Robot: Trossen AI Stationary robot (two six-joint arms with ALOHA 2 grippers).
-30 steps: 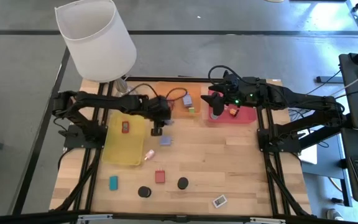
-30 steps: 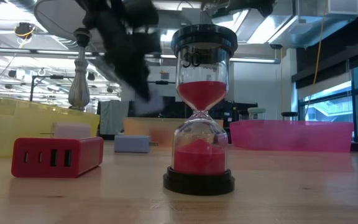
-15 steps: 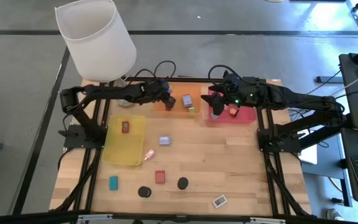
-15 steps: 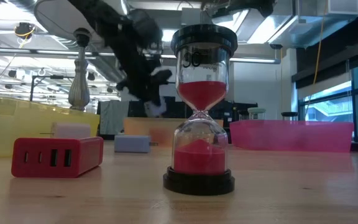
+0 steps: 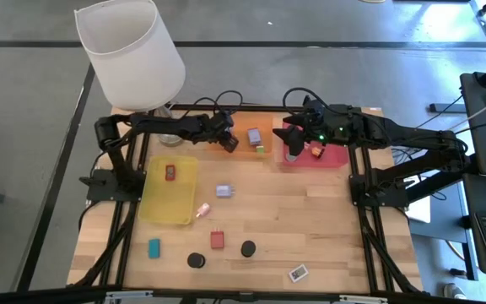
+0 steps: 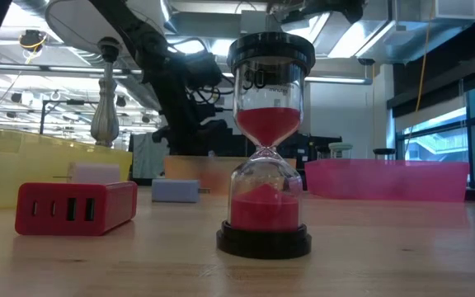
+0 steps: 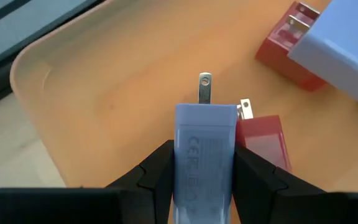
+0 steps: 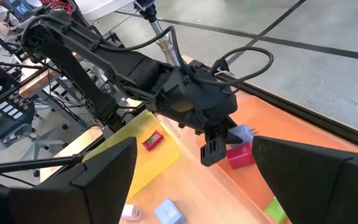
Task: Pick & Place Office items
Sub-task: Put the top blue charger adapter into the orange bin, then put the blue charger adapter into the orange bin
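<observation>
Three trays line the table: a yellow tray (image 5: 170, 191) holding one red block (image 5: 170, 172), an orange tray (image 5: 241, 133), and a red tray (image 5: 332, 155). The left gripper (image 5: 226, 140) hovers above the orange tray, its fingers (image 7: 160, 174) pinching one lavender charger (image 7: 204, 162) with prongs forward; a red charger (image 7: 263, 142) lies just beside it. On the bare wood lie one teal block (image 5: 153, 247), one pink bit (image 5: 202, 210), two black-capped hourglasses (image 5: 196, 261), one lavender block (image 5: 224, 192), one red plug block (image 5: 217, 240) and one white tag (image 5: 298, 273). The right gripper (image 5: 292, 139) waits over the red tray, fingers (image 8: 328, 180) spread.
</observation>
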